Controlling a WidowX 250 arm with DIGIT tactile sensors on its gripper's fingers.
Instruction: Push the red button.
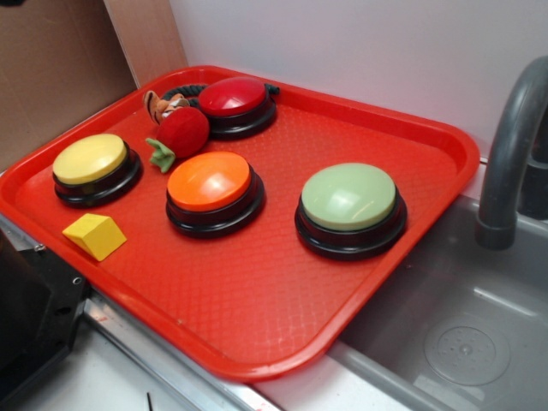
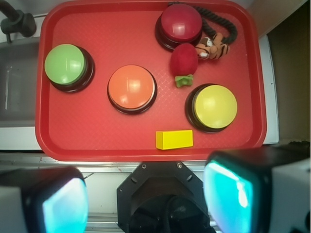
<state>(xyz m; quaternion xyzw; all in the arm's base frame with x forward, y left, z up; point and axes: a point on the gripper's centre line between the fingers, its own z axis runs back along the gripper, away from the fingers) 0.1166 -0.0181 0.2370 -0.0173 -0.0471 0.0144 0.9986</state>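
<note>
Far back – red button (image 1: 233,97), strawberry toy (image 1: 181,132) touching

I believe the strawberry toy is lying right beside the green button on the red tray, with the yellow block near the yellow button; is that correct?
Not quite: the strawberry toy lies beside the red button, far from the green button, as the wrist view shows. The rest holds: all sit on the red tray, and the yellow block is near the yellow button.

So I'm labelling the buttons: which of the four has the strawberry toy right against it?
The red button at the tray's far edge; the strawberry toy sits beside it, nearer than to any other button.
</note>
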